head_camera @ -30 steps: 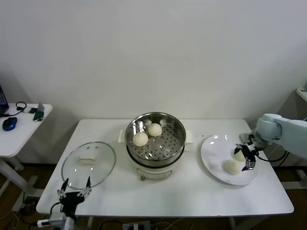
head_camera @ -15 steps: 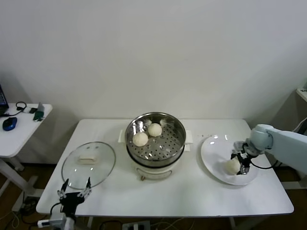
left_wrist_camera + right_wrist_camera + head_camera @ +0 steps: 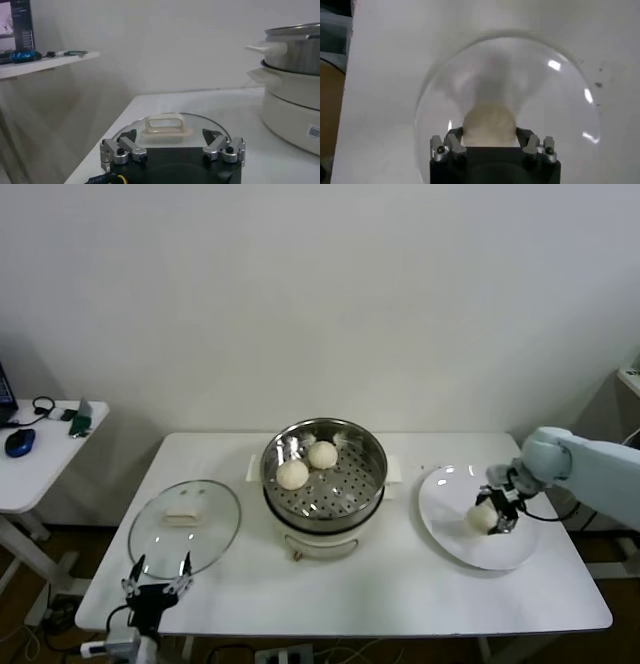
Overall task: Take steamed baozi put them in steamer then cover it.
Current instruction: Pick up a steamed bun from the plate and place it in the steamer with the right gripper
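Observation:
The steel steamer [image 3: 323,476] stands mid-table on its white base, with two baozi [image 3: 292,474] [image 3: 322,454] on its perforated tray. My right gripper [image 3: 497,510] is over the white plate [image 3: 445,514] on the right, shut on a third baozi [image 3: 483,517]. In the right wrist view the fingers [image 3: 454,141] press both sides of that baozi [image 3: 489,122] above the plate [image 3: 560,100]. No fourth baozi shows. The glass cover [image 3: 205,534] lies flat at the left. My left gripper [image 3: 155,580] is open and empty in front of it, facing its white handle [image 3: 166,125].
A white side table [image 3: 40,464] at the far left holds a blue mouse [image 3: 20,442] and small items. The steamer's side handle and base [image 3: 290,115] stand to one side of my left gripper. A wall runs close behind the table.
My right gripper moved over the plate, closed round the nearer baozi and shifted it slightly toward the back. The second plate baozi seen before no longer shows. The left arm has not moved.

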Controlling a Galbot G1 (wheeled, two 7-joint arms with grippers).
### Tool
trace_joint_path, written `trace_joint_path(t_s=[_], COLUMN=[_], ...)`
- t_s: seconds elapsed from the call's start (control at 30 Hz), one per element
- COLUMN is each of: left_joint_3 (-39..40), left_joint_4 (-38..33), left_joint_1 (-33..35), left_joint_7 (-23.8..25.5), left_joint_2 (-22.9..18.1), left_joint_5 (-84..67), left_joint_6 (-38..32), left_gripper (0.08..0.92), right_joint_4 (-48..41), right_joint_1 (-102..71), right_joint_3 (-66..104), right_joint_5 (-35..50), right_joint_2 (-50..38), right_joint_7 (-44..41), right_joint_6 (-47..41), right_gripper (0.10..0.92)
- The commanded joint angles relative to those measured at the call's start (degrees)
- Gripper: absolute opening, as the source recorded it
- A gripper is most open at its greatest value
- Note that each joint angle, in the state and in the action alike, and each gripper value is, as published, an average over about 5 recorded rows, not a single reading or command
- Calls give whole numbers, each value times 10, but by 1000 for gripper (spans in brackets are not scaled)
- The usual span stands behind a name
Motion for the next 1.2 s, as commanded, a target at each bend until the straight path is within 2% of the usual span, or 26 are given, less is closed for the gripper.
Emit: trace_joint_path(t_s=[0.03,0.3,0.5,0.63,0.83,0.97,1.2], left_joint_3=[3,3,-4,-8,-12,-14,-13], left_joint_4=[1,-3,-12,-11,-10,-11,-8], left_joint_1=[-1,-4,-2,1,6,6,6], left_joint_7=[0,-1,-1,-3,-8,-9,-10], left_joint_2=[-2,-6,-8,-7,-8,-9,-10], left_joint_5=[6,9,11,10,7,6,6], left_joint_6=[2,5,7,5,1,0,0], left_gripper=[823,823,823,823,823,823,823], right_joint_4=[61,190,247,232,163,123,107], right_joint_1=[345,385,280,204,112,65,36], right_joint_3=[-140,-56,-32,-40,-46,-43,-42], right_joint_5=[73,63,-41,-126,-223,-246,-261], right_joint_2=[111,238,322,360,383,386,380], right_joint_7=[-54,-47,-5,20,50,60,73], right_joint_6=[141,190,194,199,194,184,169], right_gripper=[712,716,717,713,705,705,707])
